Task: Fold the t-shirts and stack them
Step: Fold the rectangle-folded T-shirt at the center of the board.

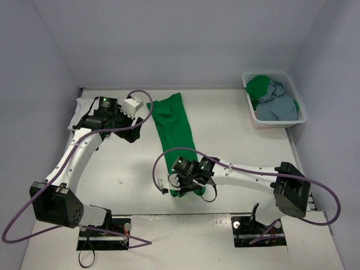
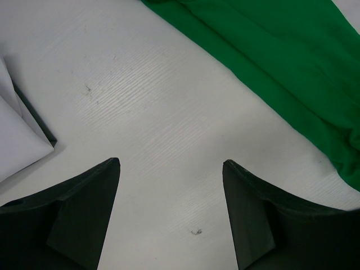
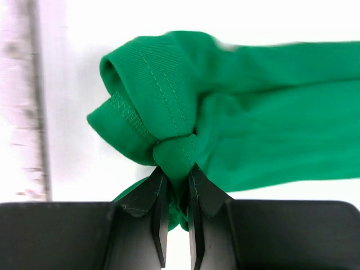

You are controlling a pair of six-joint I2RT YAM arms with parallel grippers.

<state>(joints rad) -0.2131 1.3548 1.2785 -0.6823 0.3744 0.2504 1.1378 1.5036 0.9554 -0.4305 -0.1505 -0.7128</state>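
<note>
Gripping the near end of the bright green short-sleeved cloth t-shirt (image 3: 264, 107), the right gripper (image 3: 175, 171) has its two black fingers nearly together, with a bunched fold of hemmed green fabric pinched between the tips. In the overhead view this shirt lies on the white table (image 1: 242, 140) as a long narrow strip, running from the far centre towards the near edge, where the right arm meets it.

The left gripper (image 2: 171, 163) stands wide open and holds nothing. Its fingers hang over bare table surface, between two garments and apart from both:
- the green strip, to its right in the wrist view;
- a folded white cloth shirt (image 1: 81, 107), at the far left of the table. A dark edge shows beneath it – cloth or shadow cannot be told.

At the far right corner stands a white slotted plastic basket (image 1: 264, 72). It contains a crumpled green cloth (image 1: 257, 87) at the far end and a dusty blue-grey cloth garment (image 1: 278, 104) – both loose and unfolded.
</note>
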